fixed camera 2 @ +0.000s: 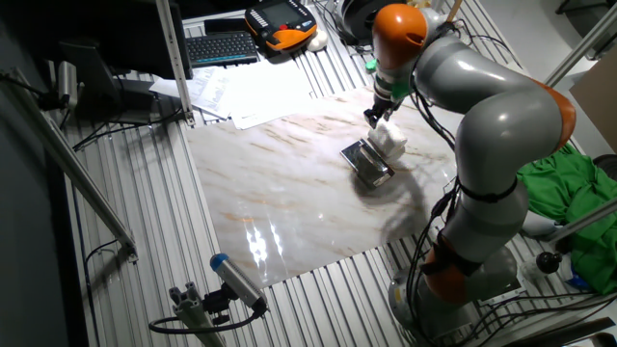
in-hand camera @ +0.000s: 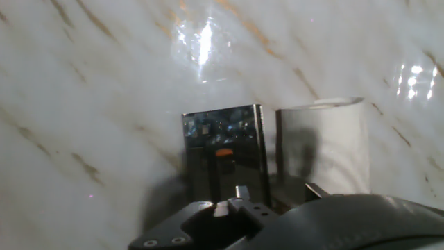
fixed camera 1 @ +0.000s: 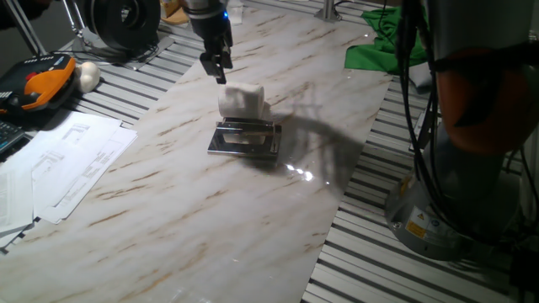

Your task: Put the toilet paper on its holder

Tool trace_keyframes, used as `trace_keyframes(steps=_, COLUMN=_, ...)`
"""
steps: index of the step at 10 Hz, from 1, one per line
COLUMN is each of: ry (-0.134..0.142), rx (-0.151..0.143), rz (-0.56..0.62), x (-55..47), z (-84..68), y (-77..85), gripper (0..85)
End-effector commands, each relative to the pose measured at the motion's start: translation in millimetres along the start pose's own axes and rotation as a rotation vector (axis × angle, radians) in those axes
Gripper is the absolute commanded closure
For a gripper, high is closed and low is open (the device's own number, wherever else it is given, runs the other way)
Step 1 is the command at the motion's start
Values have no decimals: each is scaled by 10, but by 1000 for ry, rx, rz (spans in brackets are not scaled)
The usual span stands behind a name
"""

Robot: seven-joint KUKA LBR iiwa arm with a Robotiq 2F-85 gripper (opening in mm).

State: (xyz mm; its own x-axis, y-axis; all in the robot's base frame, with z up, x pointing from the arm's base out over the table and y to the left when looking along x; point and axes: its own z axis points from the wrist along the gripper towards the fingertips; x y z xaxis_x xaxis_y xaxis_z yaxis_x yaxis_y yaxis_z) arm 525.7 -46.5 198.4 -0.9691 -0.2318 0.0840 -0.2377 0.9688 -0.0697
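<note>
The toilet paper (fixed camera 1: 242, 100), a small white roll, sits on the marble table right against the far edge of the holder (fixed camera 1: 246, 139), a shiny chrome plate with a bar. Both also show in the other fixed view, the roll (fixed camera 2: 391, 141) and the holder (fixed camera 2: 366, 162). In the hand view the holder (in-hand camera: 225, 156) lies at centre and the roll (in-hand camera: 323, 149) stands at its right side. The roll is not on the bar. My gripper (fixed camera 1: 216, 69) hangs empty just above and behind the roll, apart from it. Its fingertips are clear in the first fixed view.
White paper sheets (fixed camera 1: 63, 160) lie at the table's left edge. Beyond them are an orange-and-black pendant (fixed camera 1: 38, 84) and a round white ball (fixed camera 1: 88, 76). A green cloth (fixed camera 1: 381, 46) lies at the far right corner. The robot's base (fixed camera 1: 459, 194) stands to the right.
</note>
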Motion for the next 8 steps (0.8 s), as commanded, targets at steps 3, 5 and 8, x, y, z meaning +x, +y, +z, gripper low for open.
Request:
trace_keyframes(steps=3, ry=-6, rx=-7, rz=-17, x=-88, z=300, y=-190, gripper=0)
trace_keyframes(steps=5, ry=-8, rx=-27, rz=-32, x=-171, z=449, y=-350, gripper=0)
trace_keyframes(steps=8, ry=-11, rx=-37, rz=-48, x=-231, z=610, y=-512, gripper=0)
